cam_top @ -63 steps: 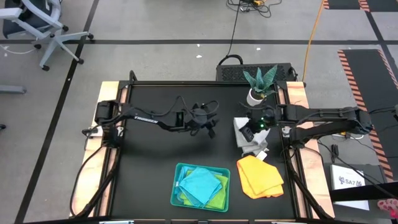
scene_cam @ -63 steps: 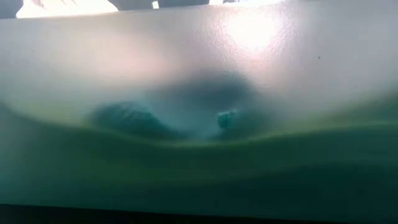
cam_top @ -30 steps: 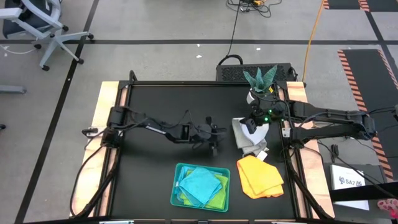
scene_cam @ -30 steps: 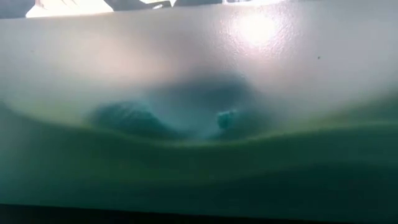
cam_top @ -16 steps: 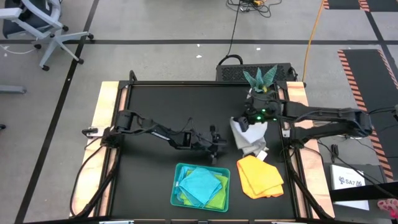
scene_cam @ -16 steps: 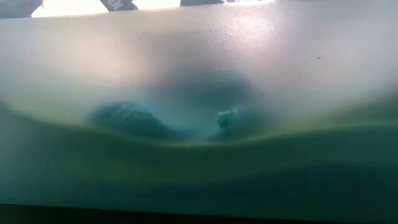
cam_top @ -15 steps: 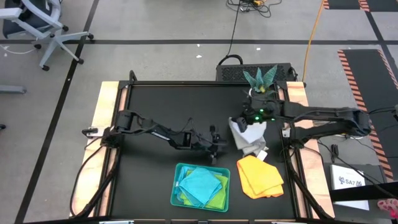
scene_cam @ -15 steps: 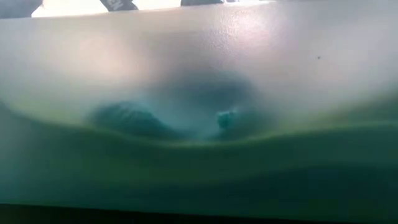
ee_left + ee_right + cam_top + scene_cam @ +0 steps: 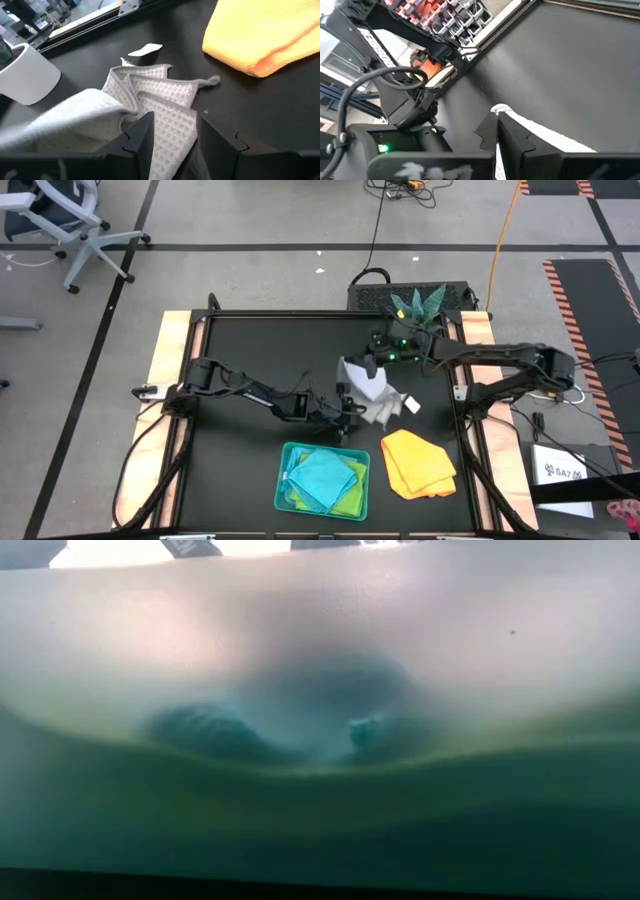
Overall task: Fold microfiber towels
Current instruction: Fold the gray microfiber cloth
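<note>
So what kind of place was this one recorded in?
Probably a robotics lab or workshop rather than a home: a black-topped work table on a grey taped floor, loose cables behind it, and a wheeled office chair off to one side.

Right pincer (image 9: 347, 367) dragged grey-white towel (image 9: 372, 392) leftward, left pincer (image 9: 350, 418) now reaching its edge

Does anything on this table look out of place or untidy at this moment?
Yes. The grey-white towel lies crumpled mid-table, one edge pinched in the shut right hand, the left hand open over it. The yellow-orange towel lies folded beside the tray.
</note>
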`<state>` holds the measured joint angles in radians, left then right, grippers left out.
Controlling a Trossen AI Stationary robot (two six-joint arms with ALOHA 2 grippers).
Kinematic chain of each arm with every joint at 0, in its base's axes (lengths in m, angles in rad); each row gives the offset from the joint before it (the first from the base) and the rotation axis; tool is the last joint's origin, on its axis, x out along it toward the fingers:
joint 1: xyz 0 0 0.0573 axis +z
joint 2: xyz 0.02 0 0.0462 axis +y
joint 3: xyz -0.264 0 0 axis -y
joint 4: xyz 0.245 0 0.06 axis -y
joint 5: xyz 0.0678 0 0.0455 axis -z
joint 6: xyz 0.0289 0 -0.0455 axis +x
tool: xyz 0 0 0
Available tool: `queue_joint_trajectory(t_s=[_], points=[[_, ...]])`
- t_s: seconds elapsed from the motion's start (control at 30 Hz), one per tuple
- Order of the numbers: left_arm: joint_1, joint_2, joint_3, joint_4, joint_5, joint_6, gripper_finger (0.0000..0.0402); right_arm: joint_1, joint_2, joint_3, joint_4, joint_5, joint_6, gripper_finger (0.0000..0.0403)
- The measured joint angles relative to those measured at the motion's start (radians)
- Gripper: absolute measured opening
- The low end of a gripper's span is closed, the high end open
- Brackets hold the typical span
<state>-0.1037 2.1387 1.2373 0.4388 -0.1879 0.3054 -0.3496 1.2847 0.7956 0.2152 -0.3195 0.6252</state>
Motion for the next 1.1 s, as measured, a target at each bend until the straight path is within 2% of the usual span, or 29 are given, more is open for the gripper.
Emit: queue_joint_trajectory(t_s=[0.23, 0.33, 0.57, 1.1], points=[[0.014, 0.000, 0.000, 0.000, -0.029, -0.037, 0.0149, 0.004, 0.019, 0.000, -0.009, 0.000, -0.009, 0.0000], [0.019, 0.000, 0.000, -0.004, -0.005, -0.081, 0.0149, 0.004, 0.024, 0.000, 0.003, 0.001, -0.019, 0.0000], [0.004, 0.025, 0.000, -0.020, 0.043, -0.081, 0.0149, -0.023, 0.025, 0.000, -0.001, 0.002, -0.039, 0.0000], [-0.017, 0.110, 0.095, 0.003, 0.066, -0.106, 0.0149, -0.031, 0.025, 0.000, 0.009, 0.005, -0.047, 0.0000]])
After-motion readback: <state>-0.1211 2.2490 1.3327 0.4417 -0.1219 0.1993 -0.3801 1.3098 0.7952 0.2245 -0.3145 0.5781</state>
